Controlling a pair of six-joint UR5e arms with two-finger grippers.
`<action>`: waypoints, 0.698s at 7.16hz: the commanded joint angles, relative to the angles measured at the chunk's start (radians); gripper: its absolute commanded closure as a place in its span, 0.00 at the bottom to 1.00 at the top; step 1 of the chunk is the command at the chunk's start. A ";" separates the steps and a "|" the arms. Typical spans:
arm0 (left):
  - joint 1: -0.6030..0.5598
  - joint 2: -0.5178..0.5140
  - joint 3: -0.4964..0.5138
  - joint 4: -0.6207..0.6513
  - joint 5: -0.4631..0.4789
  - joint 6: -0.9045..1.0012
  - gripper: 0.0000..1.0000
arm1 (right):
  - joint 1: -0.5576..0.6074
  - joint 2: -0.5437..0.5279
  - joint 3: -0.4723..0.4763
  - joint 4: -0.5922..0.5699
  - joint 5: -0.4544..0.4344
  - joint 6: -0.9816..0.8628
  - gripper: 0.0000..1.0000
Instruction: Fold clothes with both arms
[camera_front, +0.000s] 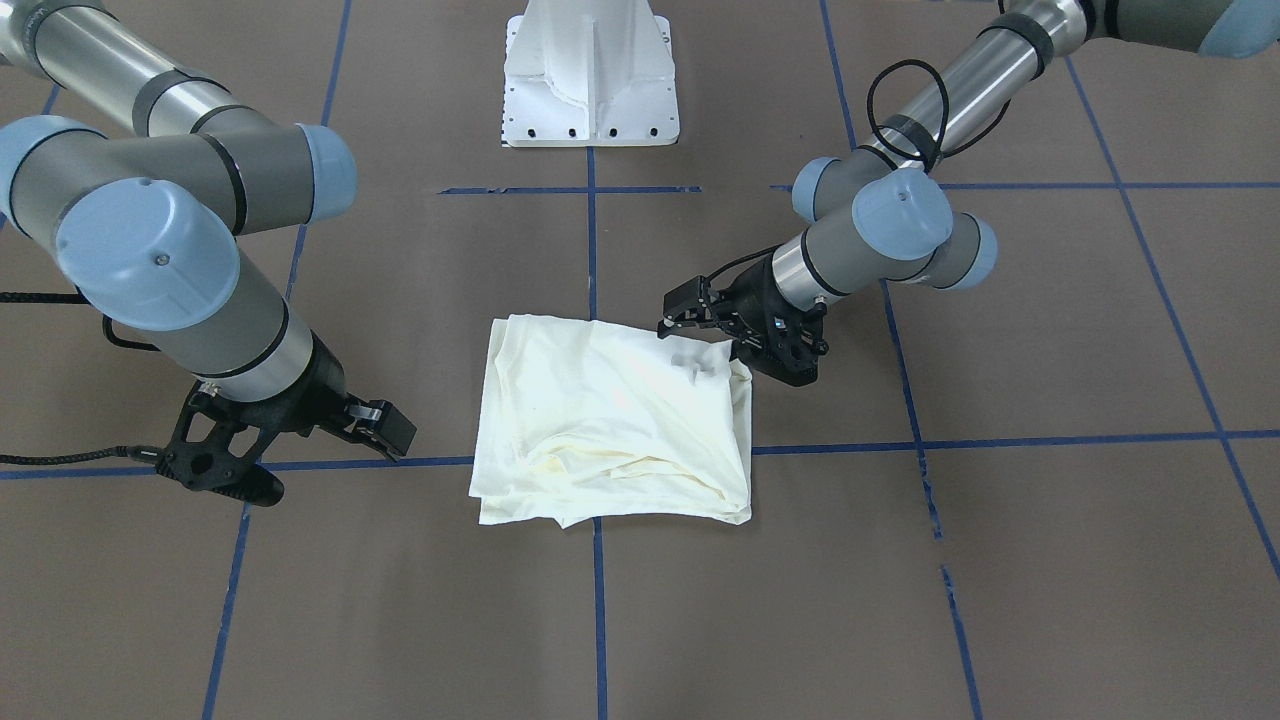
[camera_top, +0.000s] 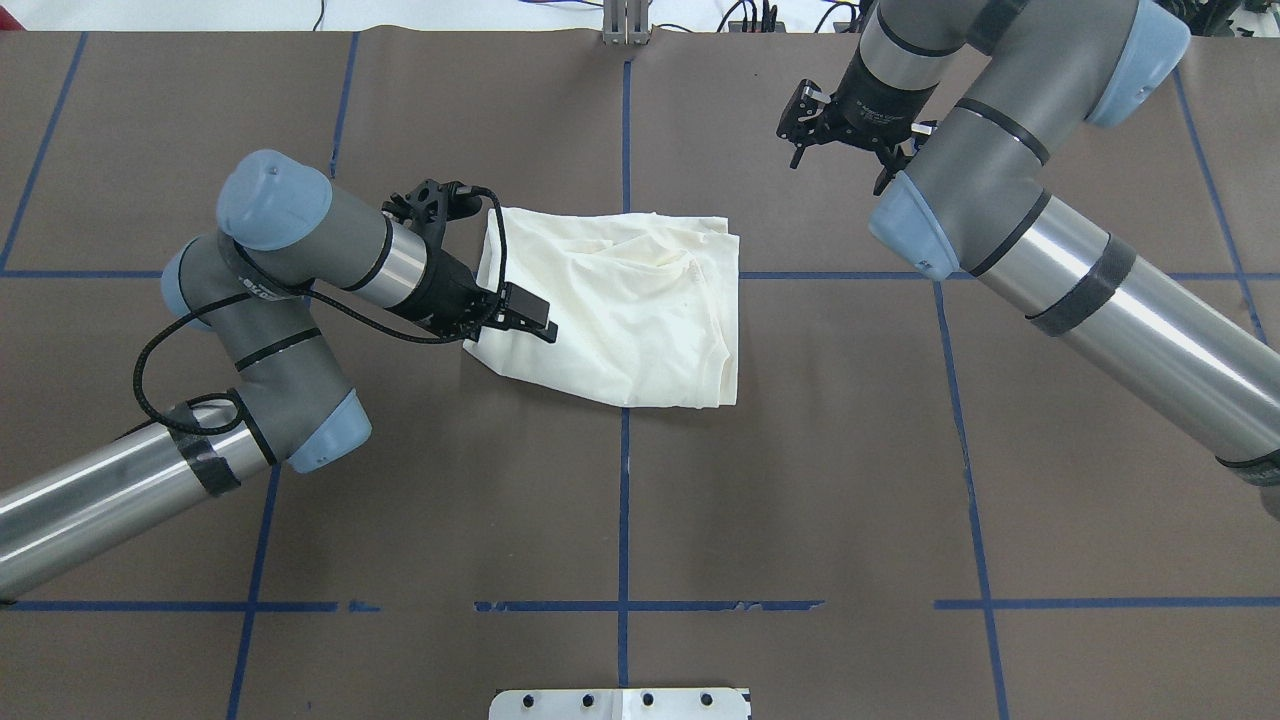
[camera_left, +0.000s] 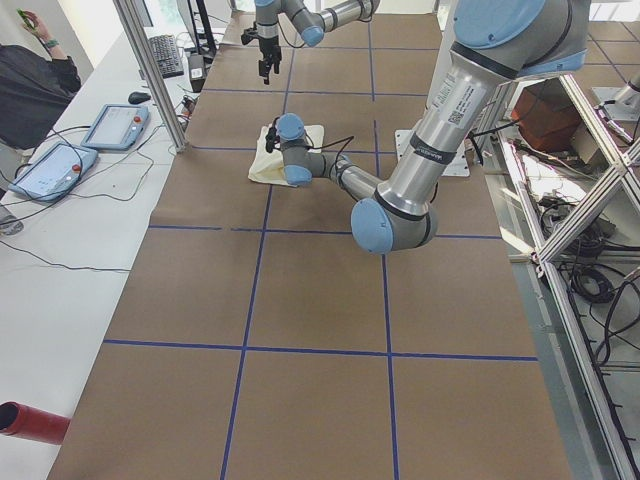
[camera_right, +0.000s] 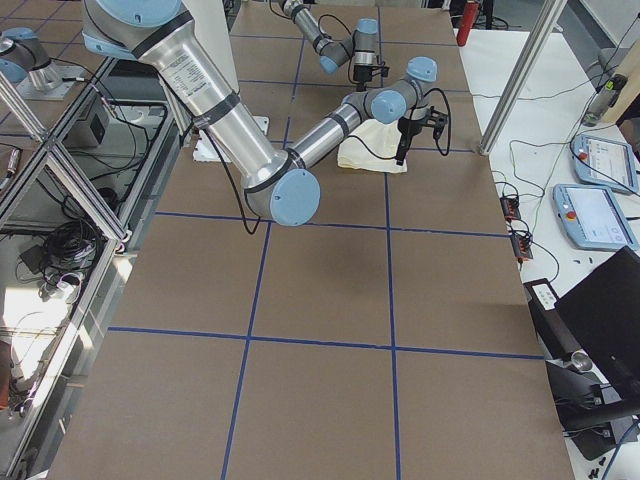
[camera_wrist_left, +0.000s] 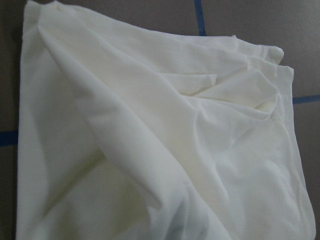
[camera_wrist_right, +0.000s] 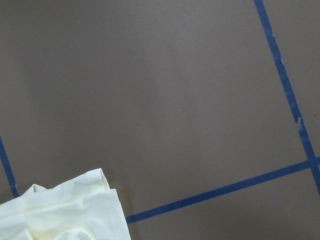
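Left gripper (camera_top: 478, 322) over one corner of the T-shirt (camera_top: 620, 310), overhead centre-left, fingers spread | right gripper (camera_top: 838, 172) fingers spread, off the cloth, overhead upper right | T-shirt folded, plain side up, overhead centre, on brown table (camera_top: 800, 450)

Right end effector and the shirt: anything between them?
No objects: only bare brown table and a blue tape line separate the right end effector from the shirt, as the front-facing view shows.
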 joint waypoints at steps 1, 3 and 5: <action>0.051 0.010 -0.022 -0.001 0.002 -0.047 0.00 | 0.004 -0.010 0.003 0.000 0.000 -0.002 0.00; 0.110 0.088 -0.148 0.002 0.011 -0.130 0.00 | 0.007 -0.011 0.003 0.000 -0.002 -0.012 0.00; 0.198 0.104 -0.175 0.002 0.086 -0.176 0.00 | 0.018 -0.019 0.005 0.001 0.000 -0.037 0.00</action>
